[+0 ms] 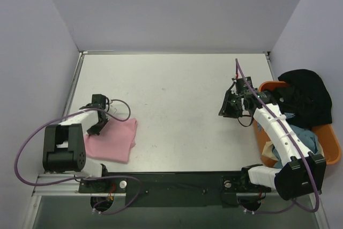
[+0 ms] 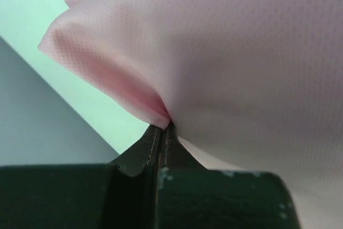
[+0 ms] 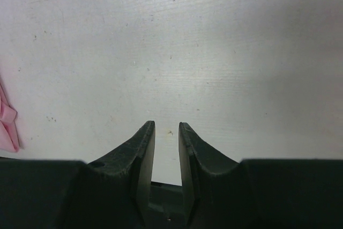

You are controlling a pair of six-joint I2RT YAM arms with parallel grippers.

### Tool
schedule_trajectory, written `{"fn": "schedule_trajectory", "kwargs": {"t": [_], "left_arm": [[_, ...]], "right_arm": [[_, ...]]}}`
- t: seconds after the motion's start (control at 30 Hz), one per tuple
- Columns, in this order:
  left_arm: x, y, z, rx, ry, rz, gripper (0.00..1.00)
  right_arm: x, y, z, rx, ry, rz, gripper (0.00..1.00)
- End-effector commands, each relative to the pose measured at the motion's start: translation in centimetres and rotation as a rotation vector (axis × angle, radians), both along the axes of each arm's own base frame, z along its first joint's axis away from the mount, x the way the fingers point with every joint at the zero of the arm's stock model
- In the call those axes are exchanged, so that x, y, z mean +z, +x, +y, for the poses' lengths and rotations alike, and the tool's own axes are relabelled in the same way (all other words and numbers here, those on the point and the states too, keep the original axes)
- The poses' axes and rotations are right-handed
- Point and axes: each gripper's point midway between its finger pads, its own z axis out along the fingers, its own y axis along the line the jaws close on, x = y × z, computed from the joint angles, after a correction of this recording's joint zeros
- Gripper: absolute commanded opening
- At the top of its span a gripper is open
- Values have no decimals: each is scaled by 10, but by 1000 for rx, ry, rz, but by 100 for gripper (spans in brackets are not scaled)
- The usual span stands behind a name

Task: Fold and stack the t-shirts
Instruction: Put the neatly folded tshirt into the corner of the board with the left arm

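Observation:
A light pink t-shirt (image 1: pixel 113 140) lies folded on the white table (image 1: pixel 177 95) at the near left. My left gripper (image 1: pixel 98 128) is shut on a fold at its left edge. In the left wrist view the pink cloth (image 2: pixel 241 52) fills the frame, and a corner of it is pinched in the gripper (image 2: pixel 163 127). My right gripper (image 1: pixel 225 111) is open and empty over bare table at the right (image 3: pixel 166 127). An edge of the pink shirt (image 3: pixel 6 124) shows at the far left of the right wrist view. A black t-shirt (image 1: pixel 305 95) and a light blue one (image 1: pixel 306 140) lie in the tub.
An orange plastic tub (image 1: pixel 333 156) stands at the table's right edge, beside my right arm. Lilac walls close in the table on the left, back and right. Purple cables loop from both arms.

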Motion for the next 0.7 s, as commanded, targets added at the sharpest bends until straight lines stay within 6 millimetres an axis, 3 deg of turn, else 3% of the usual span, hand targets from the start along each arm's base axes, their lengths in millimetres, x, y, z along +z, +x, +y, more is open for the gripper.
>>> {"fn": "schedule_trajectory", "kwargs": {"t": [0.0, 0.33, 0.57, 0.67], "left_arm": [[12, -4, 30, 64, 145, -84, 0], [20, -27, 50, 42, 289, -105, 0], [35, 6, 67, -21, 390, -159, 0], [30, 8, 69, -30, 392, -112, 0]], "right_arm": [[16, 12, 7, 81, 20, -12, 21], [32, 42, 23, 174, 52, -7, 21], [45, 53, 20, 192, 42, -17, 21], [49, 54, 17, 189, 37, -11, 21]]}}
